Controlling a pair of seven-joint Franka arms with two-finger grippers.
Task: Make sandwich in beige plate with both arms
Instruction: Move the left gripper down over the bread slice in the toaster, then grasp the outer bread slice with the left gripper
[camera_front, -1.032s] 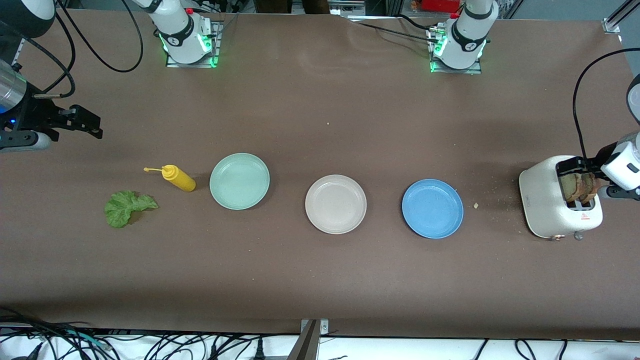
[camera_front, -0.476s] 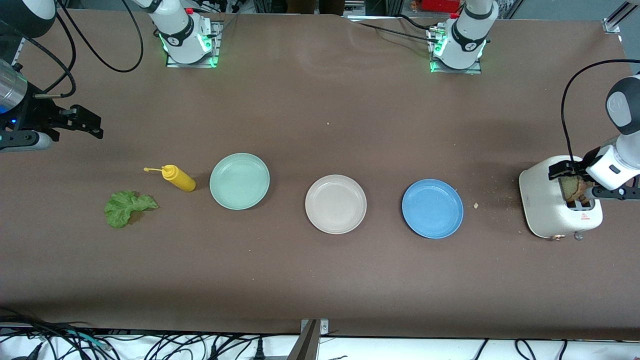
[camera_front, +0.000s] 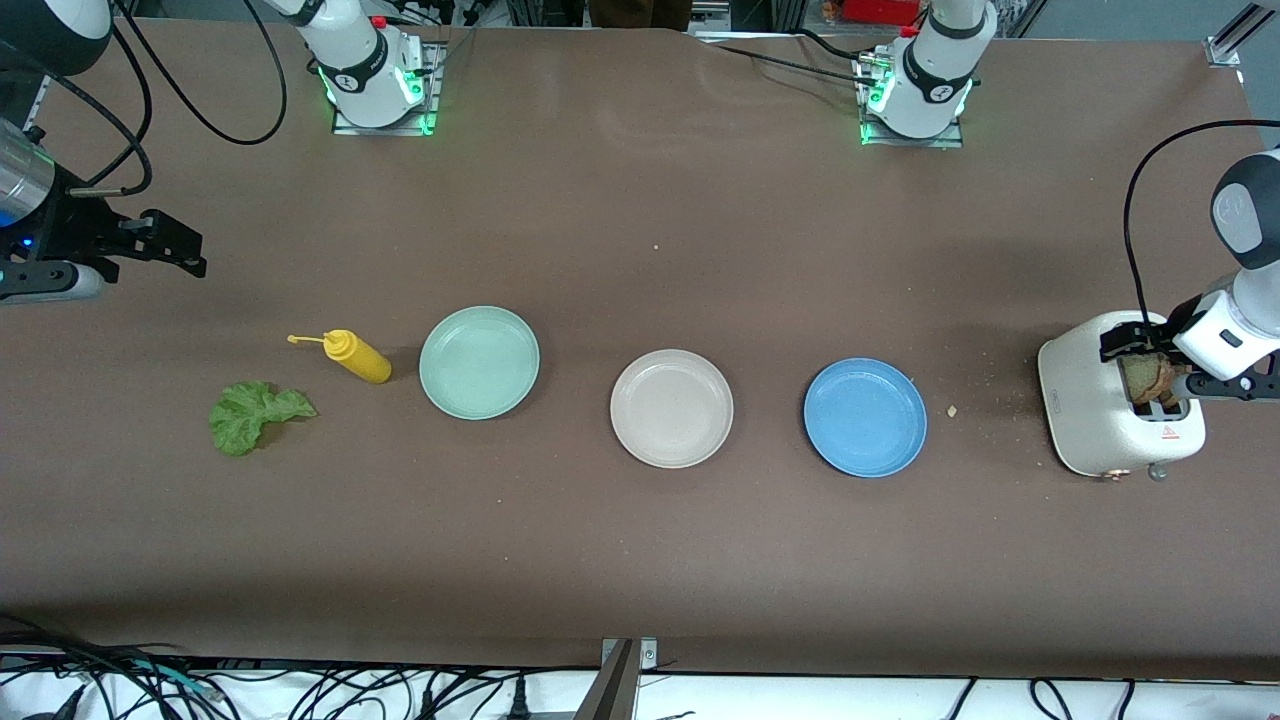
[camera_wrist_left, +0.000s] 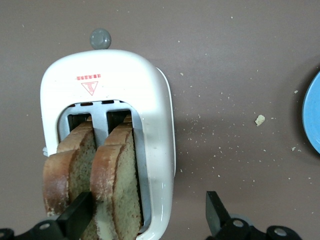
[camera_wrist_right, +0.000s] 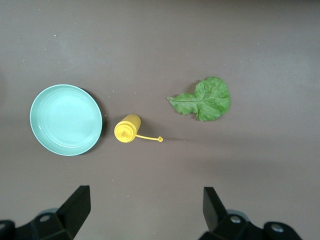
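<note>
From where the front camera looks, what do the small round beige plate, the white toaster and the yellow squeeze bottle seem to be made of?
The small round beige plate looks like matte plastic or melamine: an even, dull surface with no gloss, though glazed ceramic cannot be ruled out. The white toaster seems to have a smooth moulded plastic shell with rounded corners and a soft sheen. The yellow squeeze bottle looks like soft plastic, uniformly coloured, with a thin nozzle.

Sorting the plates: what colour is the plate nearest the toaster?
Blue. The plate beside the toaster shows best in the front view.

robotics lab: arm bases (camera_front: 375, 75) bolted to a brown-covered table (camera_front: 640, 560), loose cables (camera_front: 300, 690) along its edge.
</note>
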